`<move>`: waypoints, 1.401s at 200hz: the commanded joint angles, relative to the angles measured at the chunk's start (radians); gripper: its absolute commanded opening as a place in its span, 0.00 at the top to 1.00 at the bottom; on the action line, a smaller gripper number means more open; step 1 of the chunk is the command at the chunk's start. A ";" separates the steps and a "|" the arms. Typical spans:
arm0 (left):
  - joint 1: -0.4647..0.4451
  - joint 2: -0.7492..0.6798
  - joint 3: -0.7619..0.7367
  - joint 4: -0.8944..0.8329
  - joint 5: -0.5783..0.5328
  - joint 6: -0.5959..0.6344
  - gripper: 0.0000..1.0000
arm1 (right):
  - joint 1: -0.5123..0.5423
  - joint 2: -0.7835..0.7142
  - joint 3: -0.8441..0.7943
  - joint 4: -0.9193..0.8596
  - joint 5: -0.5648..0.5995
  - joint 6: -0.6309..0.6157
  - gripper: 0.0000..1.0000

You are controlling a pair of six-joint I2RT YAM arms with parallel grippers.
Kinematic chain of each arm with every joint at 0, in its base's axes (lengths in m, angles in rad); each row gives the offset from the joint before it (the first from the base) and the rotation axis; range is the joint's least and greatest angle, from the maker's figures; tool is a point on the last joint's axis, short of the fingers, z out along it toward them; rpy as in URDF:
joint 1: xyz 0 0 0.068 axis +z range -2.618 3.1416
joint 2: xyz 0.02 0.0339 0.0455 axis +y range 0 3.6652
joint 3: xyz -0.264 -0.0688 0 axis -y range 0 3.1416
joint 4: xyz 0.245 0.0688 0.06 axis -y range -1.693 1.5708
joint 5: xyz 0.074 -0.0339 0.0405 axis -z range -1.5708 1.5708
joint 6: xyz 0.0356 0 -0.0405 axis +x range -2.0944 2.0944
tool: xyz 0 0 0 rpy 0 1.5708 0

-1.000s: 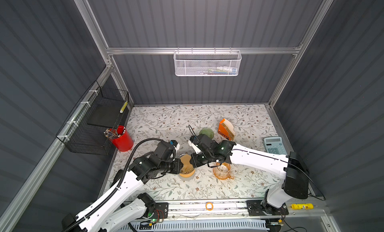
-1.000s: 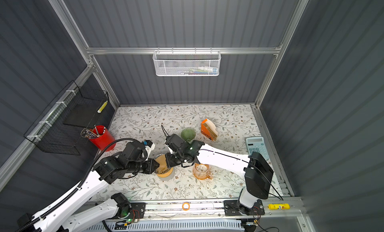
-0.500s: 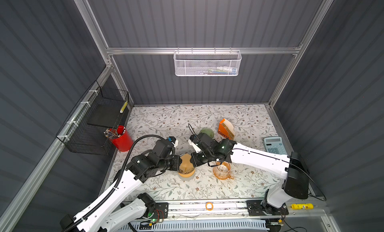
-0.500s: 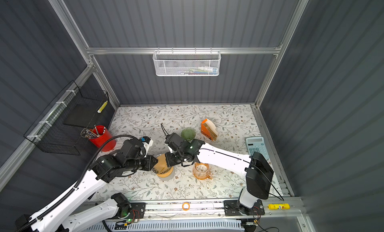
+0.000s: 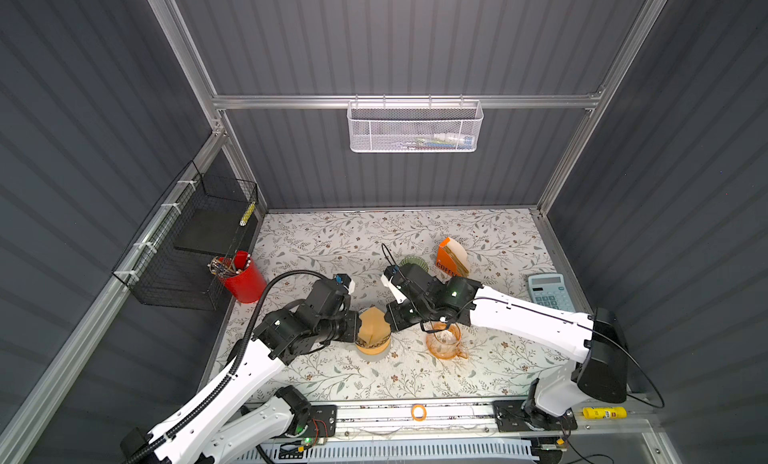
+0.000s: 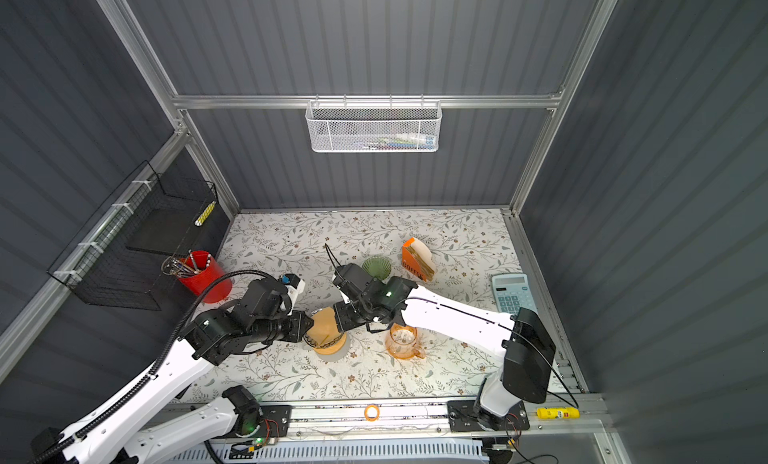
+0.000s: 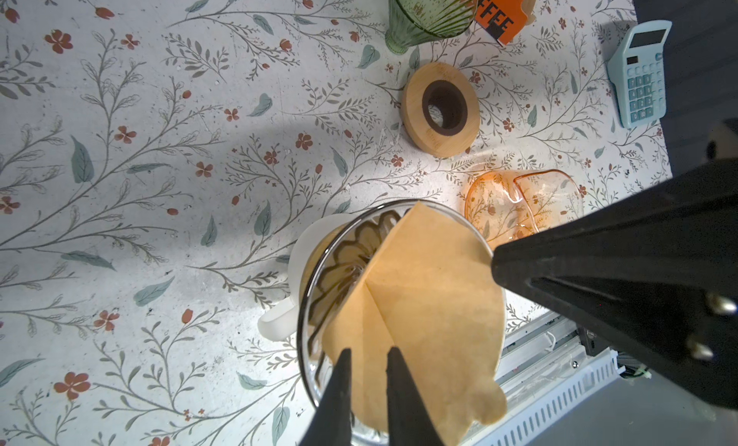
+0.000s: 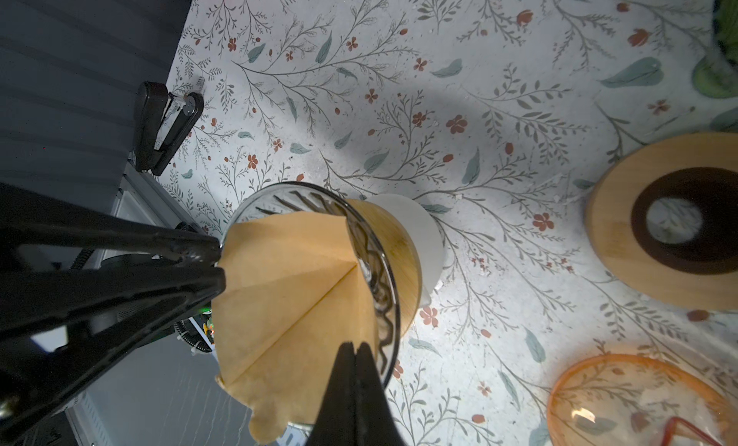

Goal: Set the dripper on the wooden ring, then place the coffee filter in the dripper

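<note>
coffee filter [image 7: 431,304]: folded cone, tip down inside the dripper [image 7: 347,256], one side above the rim | left gripper [image 7: 369,350]: clamped on one edge | right gripper [image 8: 355,346]: clamped on the opposite edge | why: probably to spread it open against the wall

High stereo pair, wrists close, sharing dripper [image 7: 339,260]

Past second: left gripper [image 5: 357,329] lifted slightly and eased toward back of surface [image 5: 415,233], black cable [image 5: 291,273] arching a little higher behind it. Left jaws drew a touch closer on edge of coffee filter [image 5: 374,325]. Filter, earlier sitting low and rounded in glass dripper [image 5: 372,345], now stands taller, folded cone peaking above rim. Right gripper [image 5: 390,320] barely shifted, its wrist nudged slightly rightward and up.
</note>
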 commanded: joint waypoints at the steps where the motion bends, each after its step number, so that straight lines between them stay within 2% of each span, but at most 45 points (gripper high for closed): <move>1: -0.001 0.005 -0.012 -0.021 -0.007 0.015 0.81 | 0.004 -0.011 0.003 -0.026 0.026 -0.018 0.97; 280: -0.001 0.023 -0.062 0.012 0.009 0.009 0.82 | 0.004 0.064 -0.026 0.005 0.002 -0.020 0.97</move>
